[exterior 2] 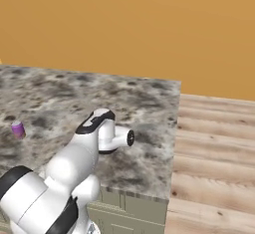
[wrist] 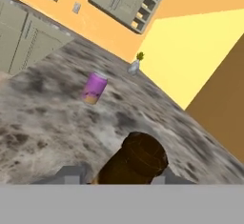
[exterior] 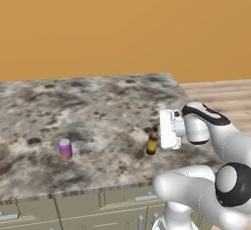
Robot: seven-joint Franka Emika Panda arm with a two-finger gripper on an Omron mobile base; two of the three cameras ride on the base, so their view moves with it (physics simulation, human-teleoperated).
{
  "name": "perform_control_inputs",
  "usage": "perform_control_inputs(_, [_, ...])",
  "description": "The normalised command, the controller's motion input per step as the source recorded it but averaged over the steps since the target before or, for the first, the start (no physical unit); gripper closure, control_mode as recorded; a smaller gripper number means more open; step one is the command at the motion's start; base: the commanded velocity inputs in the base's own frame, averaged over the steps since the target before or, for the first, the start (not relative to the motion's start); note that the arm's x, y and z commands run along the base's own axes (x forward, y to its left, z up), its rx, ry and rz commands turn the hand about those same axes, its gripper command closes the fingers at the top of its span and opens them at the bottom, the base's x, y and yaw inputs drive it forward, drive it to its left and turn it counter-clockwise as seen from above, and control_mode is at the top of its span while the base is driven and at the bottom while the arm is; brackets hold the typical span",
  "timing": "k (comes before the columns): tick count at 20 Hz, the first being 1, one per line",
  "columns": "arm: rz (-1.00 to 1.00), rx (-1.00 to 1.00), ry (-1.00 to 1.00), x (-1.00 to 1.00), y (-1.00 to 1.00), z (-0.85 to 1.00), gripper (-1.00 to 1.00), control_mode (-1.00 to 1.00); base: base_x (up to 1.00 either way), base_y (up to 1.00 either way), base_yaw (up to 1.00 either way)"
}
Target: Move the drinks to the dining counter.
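Glass makes the brown bottle point(exterior: 152, 143) the touchier of the two drinks: rigid, smooth and likely slippery, tall for its narrow foot and so apt to tip, and breakable if it falls. It stands upright on the marbled table point(exterior: 98, 102), near the right front edge, with the gripper point(exterior: 158, 137) right against it. In the hand view the bottle point(wrist: 136, 158) sits between the two fingers point(wrist: 69, 174), but whether they are pressing on the glass or have just let go cannot be told. The best hold is probably low on the wide body, not the thin neck. The purple can point(exterior: 65, 149) stands well apart to the left on the same table, light and thin-walled, best taken round its middle without hard squeezing. A small vase point(wrist: 135, 66) stands far beyond it.
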Motion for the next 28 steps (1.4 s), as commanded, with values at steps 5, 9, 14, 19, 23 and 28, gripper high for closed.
perform_control_inputs(5, [0.00, -0.06, -0.08, 0.00, 0.18, -0.29, 1.00, -1.00, 0.00, 0.00, 0.00])
perform_control_inputs(9, [0.00, -0.07, -0.07, 0.00, 0.17, -0.34, 1.00, -1.00, 0.00, 0.00, 0.00])
perform_control_inputs(14, [0.00, -0.05, -0.06, -0.15, 0.02, -0.39, -1.00, -1.00, 0.00, 0.00, 0.00])
perform_control_inputs(19, [0.00, 0.00, -0.14, -0.31, -0.11, -0.17, -1.00, -1.00, 0.00, 0.00, 0.00])
perform_control_inputs(23, [0.00, 0.00, -0.15, -0.22, -0.02, -0.03, -1.00, -1.00, 0.00, 0.00, 0.00])
perform_control_inputs(28, [0.00, 0.00, -0.10, -0.14, 0.00, 0.00, -1.00, -1.00, 0.00, 0.00, 0.00])
